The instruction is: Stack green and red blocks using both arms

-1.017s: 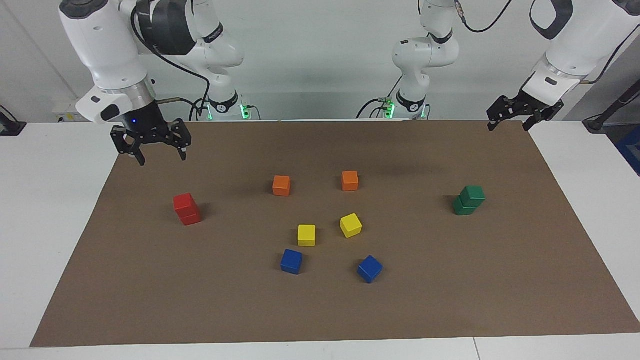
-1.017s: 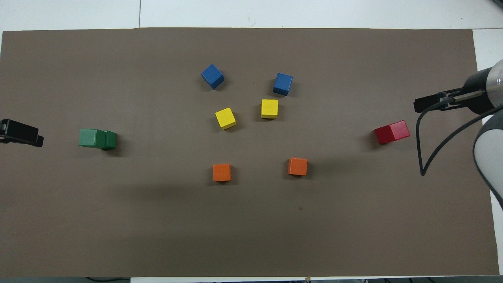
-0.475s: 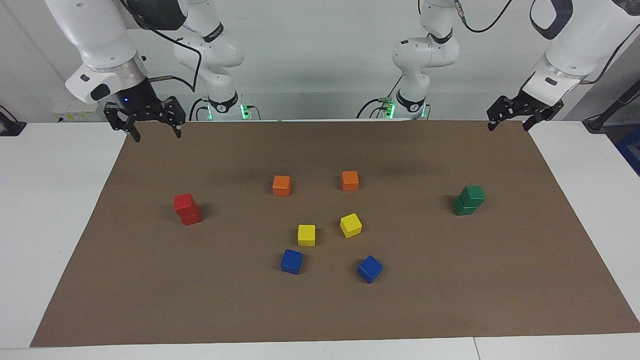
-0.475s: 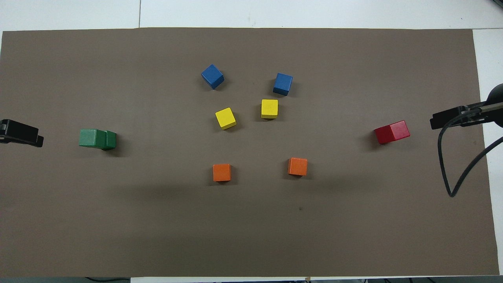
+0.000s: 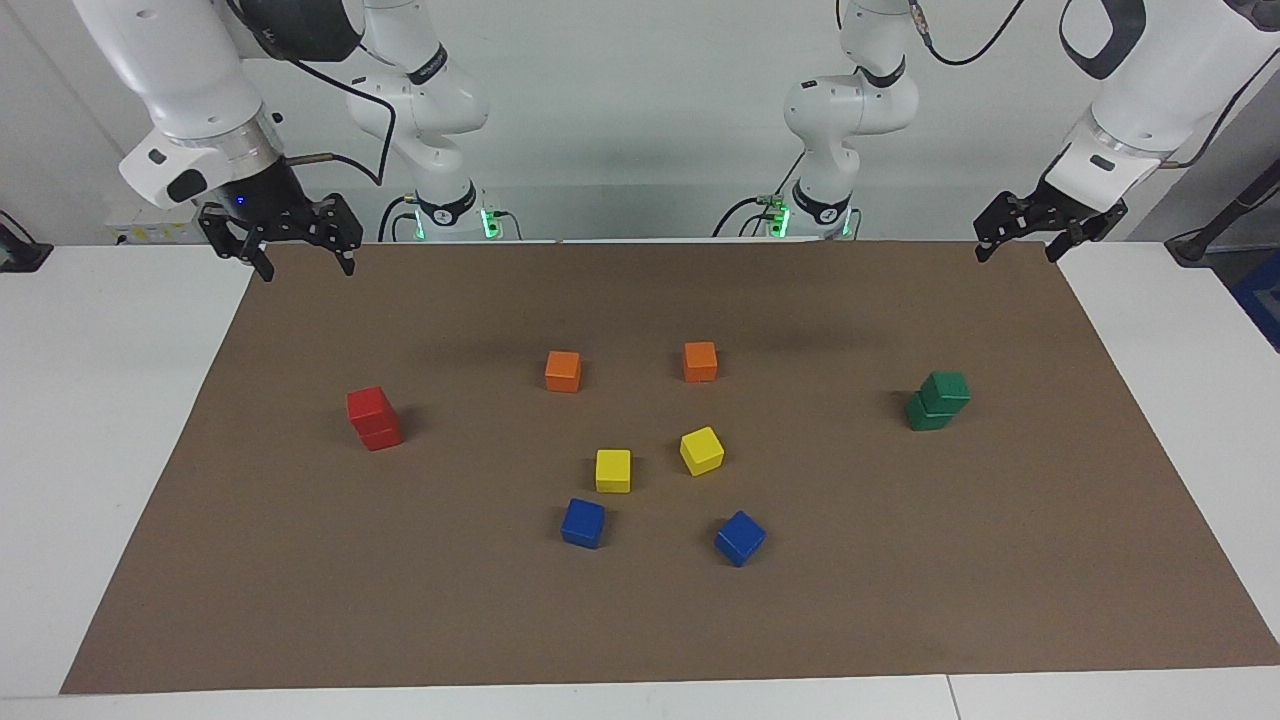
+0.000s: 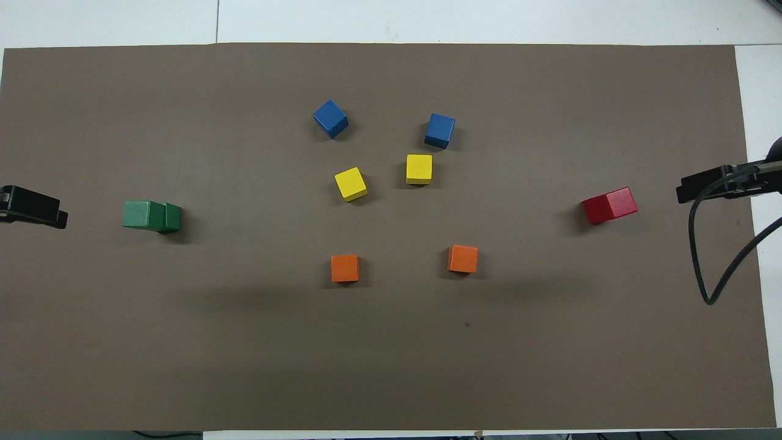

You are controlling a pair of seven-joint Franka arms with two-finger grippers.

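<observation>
— What is the big flat thing?
— A white table (image 5: 110, 420). It looks made of a few white tops pushed together; you can see thin lines where they meet.
— What lies on it?
— A big brown mat (image 5: 640, 620). It covers most of the table. White shows at both ends and along the edges.
— What is at the back?
— A plain pale wall (image 5: 640, 110). It is whitish grey, with nothing hung on it.
— Is it bright?
— Yes. The light is soft and even. There are a few faint dark shadows on the mat.
— Anything else?
— A little blue thing (image 5: 1262, 300) shows past one end of the table. I cannot tell what it is.
</observation>
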